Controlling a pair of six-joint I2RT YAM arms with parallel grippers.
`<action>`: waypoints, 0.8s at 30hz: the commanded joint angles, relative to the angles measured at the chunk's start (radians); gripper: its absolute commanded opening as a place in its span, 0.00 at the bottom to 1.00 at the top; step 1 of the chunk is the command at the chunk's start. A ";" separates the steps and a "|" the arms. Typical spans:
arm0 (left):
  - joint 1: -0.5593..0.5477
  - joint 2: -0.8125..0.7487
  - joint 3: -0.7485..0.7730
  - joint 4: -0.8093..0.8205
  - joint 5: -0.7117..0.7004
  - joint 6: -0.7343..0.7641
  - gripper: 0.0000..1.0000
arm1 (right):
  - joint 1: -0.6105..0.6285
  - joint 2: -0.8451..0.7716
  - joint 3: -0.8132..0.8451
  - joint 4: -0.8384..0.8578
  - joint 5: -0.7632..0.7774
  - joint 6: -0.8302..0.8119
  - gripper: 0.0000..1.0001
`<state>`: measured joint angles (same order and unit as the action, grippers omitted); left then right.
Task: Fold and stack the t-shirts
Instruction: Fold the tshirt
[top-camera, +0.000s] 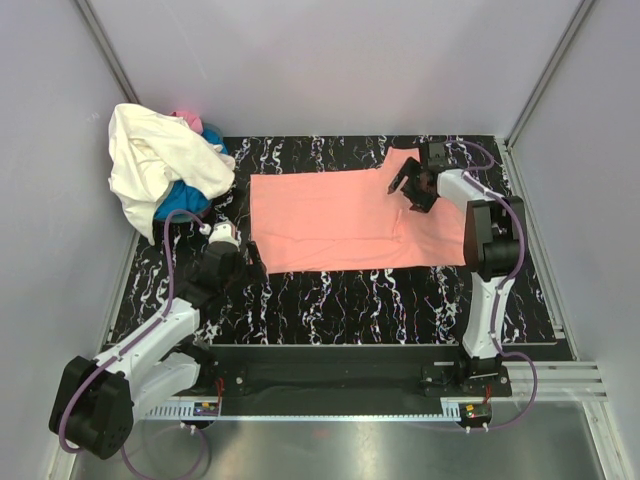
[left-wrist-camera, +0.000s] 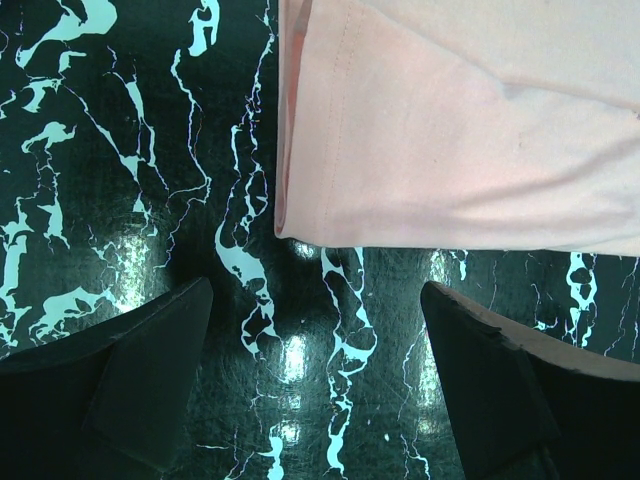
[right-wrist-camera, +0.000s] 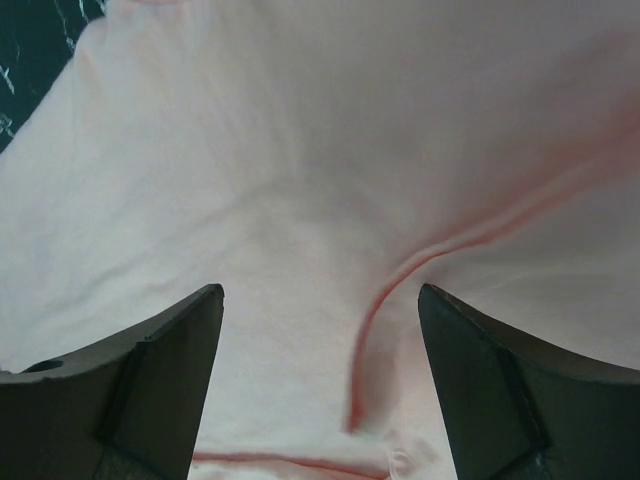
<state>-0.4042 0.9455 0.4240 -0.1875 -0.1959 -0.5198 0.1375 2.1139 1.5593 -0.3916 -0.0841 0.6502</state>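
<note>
The salmon-pink t-shirt (top-camera: 340, 215) lies partly folded in the middle of the black marbled table. My left gripper (top-camera: 248, 262) is open and empty just off the shirt's near left corner (left-wrist-camera: 300, 232), which lies ahead of its fingers (left-wrist-camera: 150, 370). My right gripper (top-camera: 408, 188) is open above the shirt's far right part, with pink cloth and a fold crease (right-wrist-camera: 400, 280) between its fingers (right-wrist-camera: 160, 370). The cream-white shirt (top-camera: 150, 160) lies heaped at the far left on top of the blue shirt (top-camera: 190, 195), with a bit of hot pink (top-camera: 185, 118) behind.
Grey walls enclose the table (top-camera: 330, 290) on three sides. A metal rail (top-camera: 340, 385) with the arm bases runs along the near edge.
</note>
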 joint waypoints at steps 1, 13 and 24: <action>-0.005 -0.007 0.033 0.033 -0.022 0.018 0.92 | 0.010 0.008 0.090 -0.114 0.145 -0.024 0.87; -0.005 -0.007 0.032 0.036 -0.022 0.018 0.92 | 0.085 -0.104 0.068 -0.123 0.296 -0.096 0.95; -0.038 0.076 0.082 0.051 -0.027 -0.011 0.92 | 0.076 -0.521 -0.405 -0.038 0.305 -0.046 0.99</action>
<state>-0.4290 0.9993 0.4477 -0.1886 -0.2111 -0.5182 0.2195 1.6909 1.3014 -0.4828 0.2245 0.5762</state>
